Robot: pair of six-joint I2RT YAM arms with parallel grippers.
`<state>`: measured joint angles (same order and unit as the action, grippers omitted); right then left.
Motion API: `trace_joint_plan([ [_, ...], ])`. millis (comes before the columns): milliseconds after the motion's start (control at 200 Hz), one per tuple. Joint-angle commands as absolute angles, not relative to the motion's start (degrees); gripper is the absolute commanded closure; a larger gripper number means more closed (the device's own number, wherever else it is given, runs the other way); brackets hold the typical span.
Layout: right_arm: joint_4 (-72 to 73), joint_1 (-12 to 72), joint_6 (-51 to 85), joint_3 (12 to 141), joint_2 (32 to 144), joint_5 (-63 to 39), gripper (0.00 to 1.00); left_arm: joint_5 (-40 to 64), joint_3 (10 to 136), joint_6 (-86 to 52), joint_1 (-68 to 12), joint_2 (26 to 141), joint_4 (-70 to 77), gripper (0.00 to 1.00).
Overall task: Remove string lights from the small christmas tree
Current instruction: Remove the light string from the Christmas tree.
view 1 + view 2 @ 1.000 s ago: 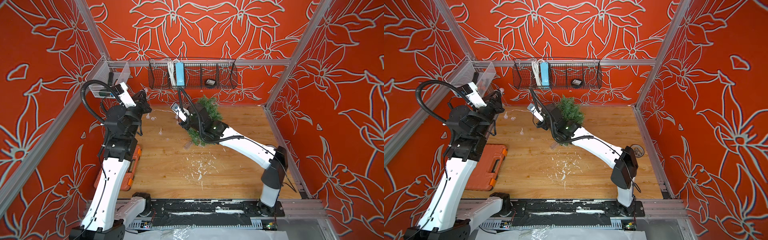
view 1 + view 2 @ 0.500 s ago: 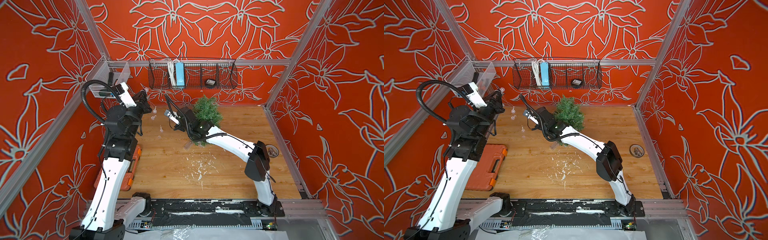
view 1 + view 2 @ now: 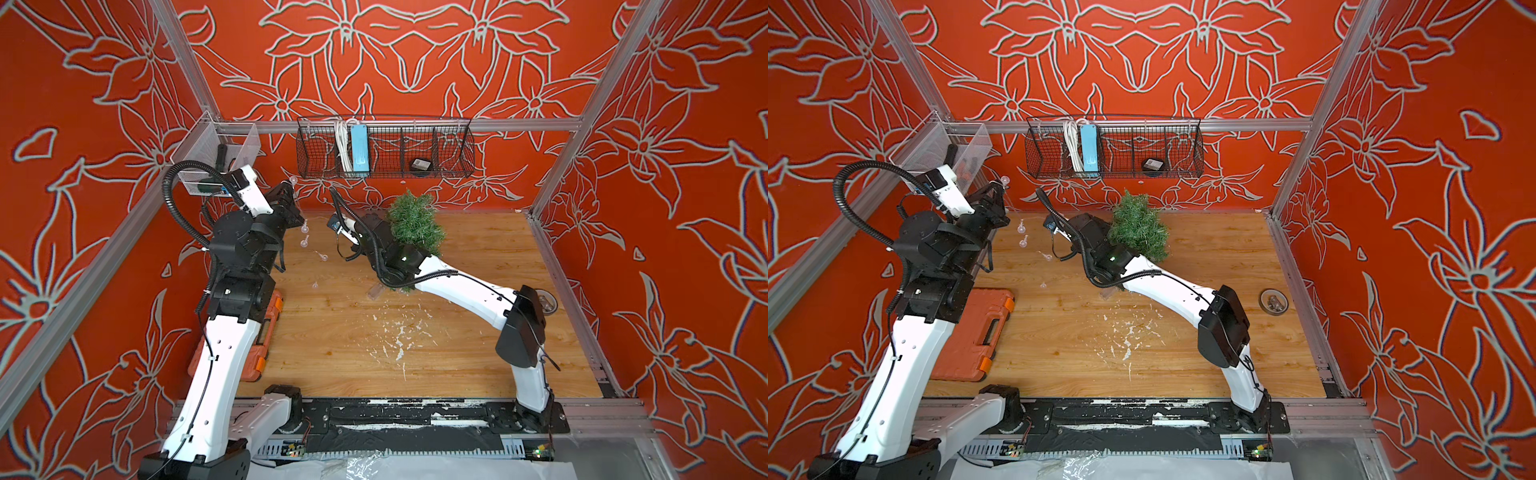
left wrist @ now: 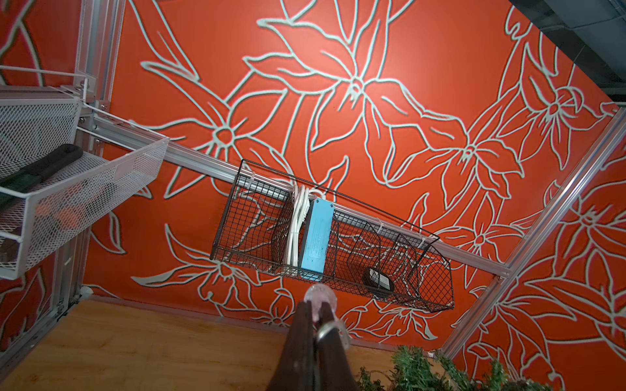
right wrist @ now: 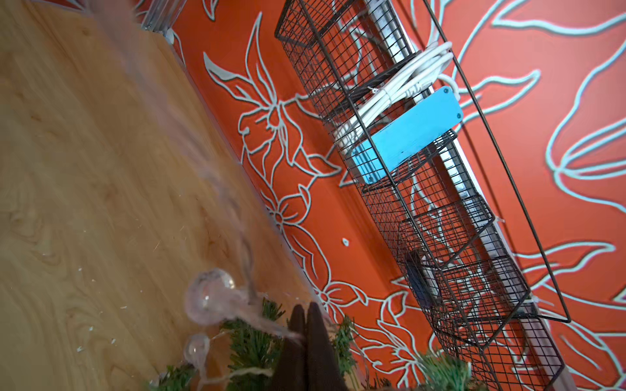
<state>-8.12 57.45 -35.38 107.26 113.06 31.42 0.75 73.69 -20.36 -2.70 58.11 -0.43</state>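
Observation:
The small christmas tree (image 3: pixel 415 226) (image 3: pixel 1138 226) stands green at the back of the wooden floor, against my right wrist. My left gripper (image 4: pixel 315 304) is raised at the back left and shut on the string lights, with a clear bulb (image 4: pixel 320 294) showing at its tips. From there the string lights (image 3: pixel 305 241) (image 3: pixel 1022 242) hang as clear bulbs on thin wire towards the right arm. My right gripper (image 5: pixel 306 309) is shut among the branches, with the blurred wire (image 5: pixel 267 326) running into its closed tips. Two bulbs (image 5: pixel 208 299) dangle beside it.
An orange tool case (image 3: pixel 976 328) lies by the left arm. A black wire basket (image 3: pixel 384 147) and a white mesh bin (image 3: pixel 216 158) hang on the back rail. A tape roll (image 3: pixel 1273 301) sits at the right edge. White flecks (image 3: pixel 399 332) dot the floor.
My right wrist has moved left towards the left arm and its elbow has swung left. The strand between the grippers now sags lower. The left arm has not moved.

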Motion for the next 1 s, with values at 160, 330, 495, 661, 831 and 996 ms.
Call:
trace_joint_plan([
  [160,-14.41,63.76,-24.13,98.62,99.81,16.31,1.00,1.05,73.74,-19.81,-2.99,57.13,0.88,1.00],
  [330,-15.64,67.83,-18.16,91.51,93.47,14.87,1.00,2.57,73.59,-20.70,-2.99,54.99,0.57,1.00],
  [495,-16.77,71.95,-14.37,85.59,87.89,16.46,1.00,6.01,72.27,-22.46,-3.27,53.50,0.86,1.00],
  [661,-16.64,75.21,-11.57,78.72,80.46,20.37,1.00,9.87,71.55,-22.67,-5.86,52.48,0.55,1.00],
  [831,-17.57,76.41,-8.89,73.05,73.10,22.77,1.00,11.12,71.10,-21.59,-11.55,51.04,-0.58,1.00],
  [996,-18.68,76.39,-7.61,69.39,67.75,25.75,1.00,10.85,71.34,-20.85,-20.84,50.69,-1.85,1.00],
])
